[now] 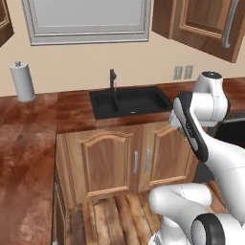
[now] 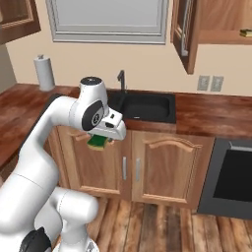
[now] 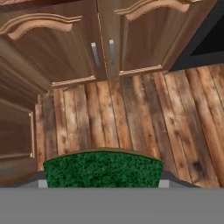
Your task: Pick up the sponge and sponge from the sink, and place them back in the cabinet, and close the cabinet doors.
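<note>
Landmark: take the black double-basin sink (image 1: pixel 129 101) as your reference; it is set into a reddish wood counter (image 1: pixel 72 112) under a window, with a slim dark faucet (image 1: pixel 113 79) at its back edge.
Sink contents: you can see dark basin floors from both base views; I cannot make out a sponge in them.
Gripper: your gripper (image 2: pixel 101 142) hangs in front of the sink, out over the floor, level with the upper part of the arched-panel lower cabinet doors (image 2: pixel 147 165). Its jaws are clenched on a sponge.
Held sponge: the sponge (image 3: pixel 103 169), dark green over yellow, fills the gap between the fingers in the hand view, with plank floor (image 3: pixel 144 113) below it.
Wall cabinet: up and to the right of the sink, the cabinet (image 2: pixel 224 22) stands open, its door (image 2: pixel 184 32) swung outward.
Cabinet contents: on the shelf, at the right edge of the right base view, a second sponge (image 2: pixel 246 33) lies flat.
Other: a paper towel roll (image 1: pixel 22 82) stands on the counter, well left of the sink.
</note>
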Tool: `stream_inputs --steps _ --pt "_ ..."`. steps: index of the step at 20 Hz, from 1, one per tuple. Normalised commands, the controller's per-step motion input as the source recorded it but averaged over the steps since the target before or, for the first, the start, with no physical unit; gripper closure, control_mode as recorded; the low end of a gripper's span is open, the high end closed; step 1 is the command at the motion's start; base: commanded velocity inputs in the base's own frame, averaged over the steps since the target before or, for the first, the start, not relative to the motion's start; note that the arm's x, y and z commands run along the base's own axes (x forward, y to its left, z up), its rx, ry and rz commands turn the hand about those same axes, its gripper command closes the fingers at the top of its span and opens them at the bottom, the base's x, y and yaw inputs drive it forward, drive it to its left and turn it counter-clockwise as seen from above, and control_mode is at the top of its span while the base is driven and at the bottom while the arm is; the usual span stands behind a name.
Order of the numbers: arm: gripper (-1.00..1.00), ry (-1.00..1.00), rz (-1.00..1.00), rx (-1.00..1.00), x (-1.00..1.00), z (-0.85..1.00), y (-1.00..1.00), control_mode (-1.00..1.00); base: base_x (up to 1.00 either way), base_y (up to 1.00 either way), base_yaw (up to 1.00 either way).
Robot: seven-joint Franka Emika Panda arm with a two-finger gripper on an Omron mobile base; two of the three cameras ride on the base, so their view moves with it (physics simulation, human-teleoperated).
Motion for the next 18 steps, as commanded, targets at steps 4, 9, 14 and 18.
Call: stream_inputs --steps 4,9,14,18 --pt "1.0 0.0 0.0 0.0 0.0 0.0 0.0 1.0 -0.64 -0.13 0.0" --pt "1.0 0.0 0.0 0.0 0.0 0.0 0.0 1.0 -0.46 -0.31 0.02" --pt "1.0 0.0 0.0 0.0 0.0 0.0 0.0 1.0 -0.2 -0.53 0.05" --pt "1.0 0.0 0.0 0.0 0.0 0.0 0.0 1.0 -0.07 -0.64 0.0"
